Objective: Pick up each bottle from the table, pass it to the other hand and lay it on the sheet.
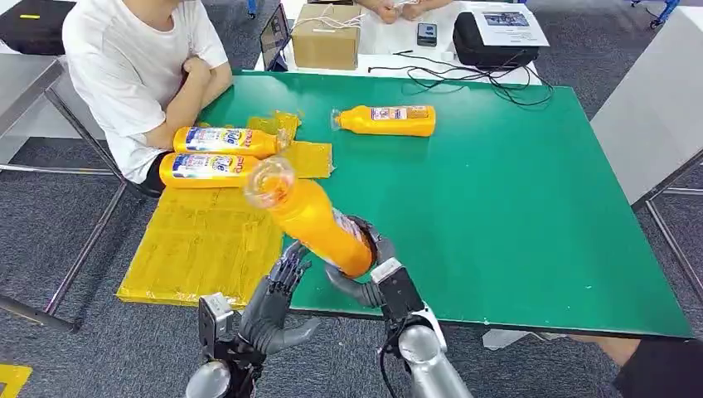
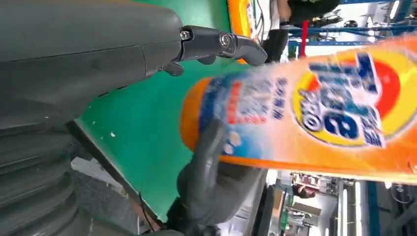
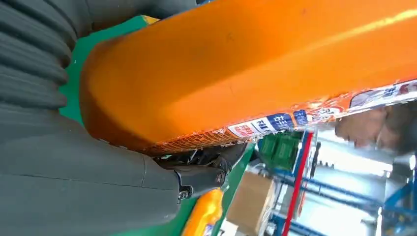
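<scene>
The green table (image 1: pixel 514 199) fills the middle of the head view, with a person in a white shirt (image 1: pixel 133 66) seated at its far left corner, arms folded. On the table's left part lies the yellow sheet (image 1: pixel 207 240), crinkled and reaching over the near left edge.

Two orange bottles lie side by side on the sheet's far end: the farther one (image 1: pixel 224 141) and the nearer one (image 1: pixel 207 169), both on their sides with caps toward the right, each with a white-and-blue label whose writing is too small to read. A third bottle (image 1: pixel 390 120) lies on its side on the bare green surface, well apart from the sheet, cap toward the left.

The held bottle (image 1: pixel 311 220) is above the table's near edge, tilted, its cap end raised toward the sheet. The right hand (image 1: pixel 369 269) grips it around the base, fingers wrapped about the body. In the left wrist view its label shows blue letters over a red and yellow circle, blurred, so no brand can be read.

The left hand (image 1: pixel 278 303) hangs just beside the bottle's base, fingers apart and empty.

Beyond the table stand a cardboard box (image 1: pixel 325 35) and a black case (image 1: pixel 493 37) with a printed paper on top.
</scene>
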